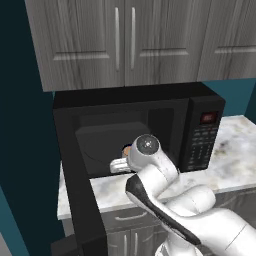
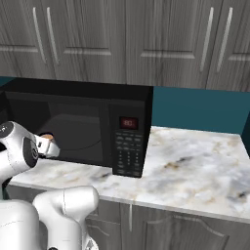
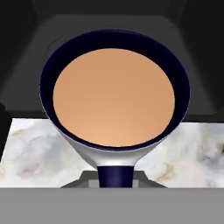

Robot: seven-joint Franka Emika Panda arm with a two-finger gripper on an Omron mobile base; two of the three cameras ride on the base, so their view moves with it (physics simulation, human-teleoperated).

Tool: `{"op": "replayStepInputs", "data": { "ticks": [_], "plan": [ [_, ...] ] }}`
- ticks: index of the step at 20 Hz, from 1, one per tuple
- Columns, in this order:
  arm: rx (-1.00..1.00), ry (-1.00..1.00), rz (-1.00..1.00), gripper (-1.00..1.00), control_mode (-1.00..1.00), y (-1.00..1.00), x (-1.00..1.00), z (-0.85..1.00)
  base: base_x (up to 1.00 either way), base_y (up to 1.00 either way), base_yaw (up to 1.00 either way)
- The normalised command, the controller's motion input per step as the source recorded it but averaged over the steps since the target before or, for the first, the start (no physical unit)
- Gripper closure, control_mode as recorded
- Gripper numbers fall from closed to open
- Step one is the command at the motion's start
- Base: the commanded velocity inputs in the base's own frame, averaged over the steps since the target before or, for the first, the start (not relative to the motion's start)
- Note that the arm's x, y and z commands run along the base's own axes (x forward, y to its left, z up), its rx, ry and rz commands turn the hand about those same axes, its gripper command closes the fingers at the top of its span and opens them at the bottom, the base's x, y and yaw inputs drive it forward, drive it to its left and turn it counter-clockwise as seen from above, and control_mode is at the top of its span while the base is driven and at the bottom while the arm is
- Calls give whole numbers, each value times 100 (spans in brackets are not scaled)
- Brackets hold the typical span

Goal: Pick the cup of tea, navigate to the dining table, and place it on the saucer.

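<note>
The cup of tea [image 3: 114, 98] sits very close in the hand view, its dark rim ringing light-brown liquid and its dark handle [image 3: 116, 175] pointing down at the camera. My gripper [image 3: 116, 180] is shut on the cup at the handle side, and its fingertips show on either side of the handle. The cup hangs at the mouth of the open black microwave [image 1: 150, 125], half over the marbled counter strip [image 3: 26, 148]. A sliver of tea [image 1: 126, 150] shows past my wrist, and also as the tea [image 2: 46, 136] beside the hand. The dining table and saucer are out of view.
The microwave door [image 1: 82, 200] stands swung open at the left, close beside my arm. The keypad panel [image 2: 128, 146] is to the right of the cavity. Marbled wall counter [image 2: 195, 161] stretches right. Grey upper cabinets [image 1: 125, 40] hang overhead.
</note>
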Motion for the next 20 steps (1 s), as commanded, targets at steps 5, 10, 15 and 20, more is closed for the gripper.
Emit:
{"op": "replayStepInputs", "data": {
  "ticks": [5, 10, 15, 20],
  "plan": [
    [0, 0, 20, 100, -100, -53, -100, 85, 0, 0, 0],
    [0, 0, 37, 100, -100, -72, -100, 73, 0, 0, 0],
    [1, 0, 28, 100, -100, -73, -100, 86, 0, 0, 0],
    [0, 0, 24, 100, -100, -54, -83, 7, 0, 0, 0]
  ]
}}
